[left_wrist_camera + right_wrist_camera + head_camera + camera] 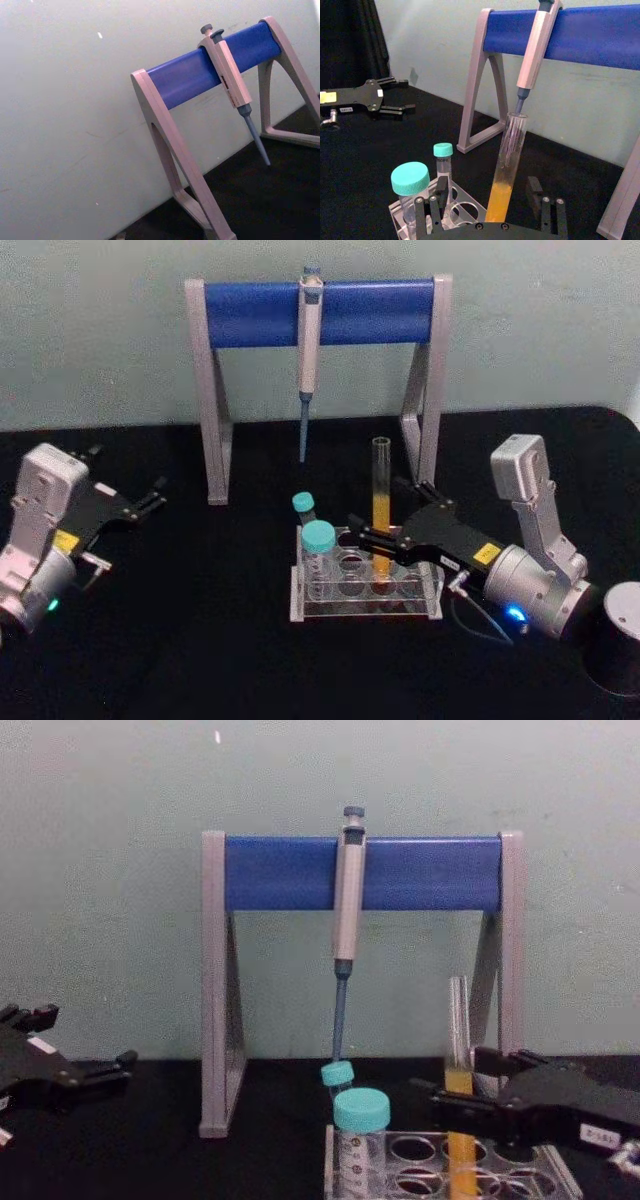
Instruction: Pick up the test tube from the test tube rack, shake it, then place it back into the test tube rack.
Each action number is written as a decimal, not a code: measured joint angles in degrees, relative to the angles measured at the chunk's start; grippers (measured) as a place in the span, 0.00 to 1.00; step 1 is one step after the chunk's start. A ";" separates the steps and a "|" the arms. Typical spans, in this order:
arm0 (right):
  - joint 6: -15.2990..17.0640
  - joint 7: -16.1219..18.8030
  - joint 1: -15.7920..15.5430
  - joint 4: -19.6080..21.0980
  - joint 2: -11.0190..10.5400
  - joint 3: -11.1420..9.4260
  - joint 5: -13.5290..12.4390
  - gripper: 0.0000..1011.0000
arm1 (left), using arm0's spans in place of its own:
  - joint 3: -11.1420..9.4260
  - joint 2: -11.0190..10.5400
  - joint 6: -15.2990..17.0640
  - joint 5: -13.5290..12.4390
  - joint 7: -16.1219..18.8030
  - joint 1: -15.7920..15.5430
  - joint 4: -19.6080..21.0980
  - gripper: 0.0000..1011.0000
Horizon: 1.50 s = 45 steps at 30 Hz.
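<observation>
The test tube is a tall clear tube with orange-yellow liquid in its lower half. It stands in a hole of the clear test tube rack, right of centre. My right gripper reaches in from the right and is open, with one finger on each side of the tube and a gap to each. The chest view shows the tube rising between those black fingers above the rack. My left gripper is held open above the table at the far left, away from the rack.
Two teal-capped vials stand in the rack's left holes. Behind the rack is a grey-and-blue stand with a pipette hanging from it. A dark cylinder sits at the right edge.
</observation>
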<state>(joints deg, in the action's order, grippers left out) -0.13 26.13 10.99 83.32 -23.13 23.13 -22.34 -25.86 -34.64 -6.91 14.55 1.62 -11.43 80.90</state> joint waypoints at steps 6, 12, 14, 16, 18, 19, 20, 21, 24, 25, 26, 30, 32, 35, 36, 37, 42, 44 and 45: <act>-0.34 0.13 -1.90 1.87 -1.31 -1.02 -0.46 0.99 | 0.00 0.00 0.00 0.00 0.00 0.00 0.00 0.99; -1.74 -2.14 -7.02 7.10 -4.19 -3.82 -0.13 0.99 | 0.00 0.00 0.00 0.00 0.00 0.00 0.00 0.99; -3.42 -4.22 -9.73 8.88 -4.52 -5.75 0.41 0.99 | 0.00 0.00 0.00 0.00 0.00 0.00 0.00 0.99; -4.58 -5.48 -11.24 9.65 -4.42 -6.81 0.84 0.99 | 0.00 0.00 0.00 0.00 0.00 0.00 0.00 0.99; -6.52 -7.82 -13.38 10.35 -3.83 -8.44 1.69 0.99 | 0.00 0.00 0.00 0.00 0.00 0.00 0.00 0.99; -7.74 -9.22 -14.44 10.43 -3.26 -9.30 2.34 0.99 | 0.00 0.00 0.00 0.00 0.00 0.00 0.00 0.99; -7.74 -9.22 -14.44 10.43 -3.26 -9.30 2.34 0.99 | 0.00 0.00 0.00 0.00 0.00 0.00 0.00 0.99; -8.70 -10.64 -15.30 10.26 -2.54 -10.04 2.92 0.99 | 0.00 0.00 0.00 0.00 0.00 0.00 0.00 0.99; -9.73 -12.68 -16.38 9.17 -0.95 -11.00 3.59 0.99 | 0.00 0.00 0.00 0.00 0.00 0.00 0.00 0.99; -9.88 -13.03 -16.51 8.90 -0.68 -11.13 3.78 0.99 | 0.00 0.00 0.00 0.00 0.00 0.00 0.00 0.99; -10.08 -13.41 -16.64 8.58 -0.36 -11.28 4.05 0.99 | 0.00 0.00 0.00 0.00 0.00 0.00 0.00 0.99; -10.49 -14.92 -16.93 6.37 1.53 -12.04 4.80 0.99 | 0.00 0.00 0.00 0.00 0.00 0.00 0.00 0.99; -10.45 -15.21 -16.89 5.60 2.03 -12.18 5.01 0.99 | 0.00 0.00 0.00 0.00 0.00 0.00 0.00 0.99; -10.09 -15.57 -16.50 4.02 2.94 -12.30 5.55 0.99 | 0.00 0.00 0.00 0.00 0.00 0.00 0.00 0.99; -9.74 -15.59 -16.22 3.23 3.32 -12.30 5.80 0.99 | 0.00 0.00 0.00 0.00 0.00 0.00 0.00 0.99; -9.56 -15.59 -16.07 2.86 3.50 -12.30 5.90 0.99 | 0.00 0.00 0.00 0.00 0.00 0.00 0.00 0.99; -8.53 -15.27 -15.19 0.92 4.34 -12.26 6.57 0.99 | 0.00 0.00 0.00 0.00 0.00 0.00 0.00 0.99; -8.23 -14.97 -14.79 0.23 4.68 -12.26 6.87 0.99 | 0.00 0.00 0.00 0.00 0.00 0.00 0.00 0.99; -8.16 -14.84 -14.65 0.01 4.79 -12.26 6.98 0.99 | 0.00 0.00 0.00 0.00 0.00 0.00 0.00 0.99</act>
<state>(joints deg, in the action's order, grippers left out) -8.30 11.28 -3.66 83.33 -18.34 10.87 -15.36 -25.86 -34.65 -6.91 14.55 1.62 -11.43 80.90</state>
